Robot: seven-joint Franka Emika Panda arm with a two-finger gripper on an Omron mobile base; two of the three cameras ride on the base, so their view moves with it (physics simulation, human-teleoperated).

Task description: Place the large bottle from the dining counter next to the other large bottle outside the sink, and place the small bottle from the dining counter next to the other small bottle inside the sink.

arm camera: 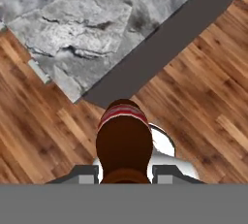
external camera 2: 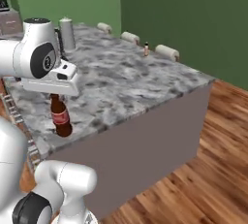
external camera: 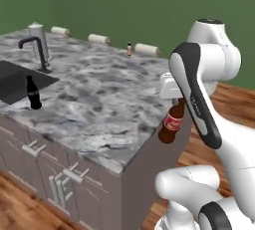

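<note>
The long grey-and-white marbled dining counter [external camera: 94,94] carries the dark grey sink [external camera: 15,77] in the left base view, with the tall black bottle [external camera: 33,93] beside it. The gripper [external camera: 175,100] is closed on the brown red-labelled bottle [external camera 2: 60,116], hanging off the counter corner. The tiny pinkish bottle [external camera 2: 146,49] stands at the far edge.

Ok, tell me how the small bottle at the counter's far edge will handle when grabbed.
The small bottle stands upright, slim and narrow-based, so it probably tips at a slight nudge. It looks light. It stands near the dining counter's far edge, so a knock could send it off.
</note>
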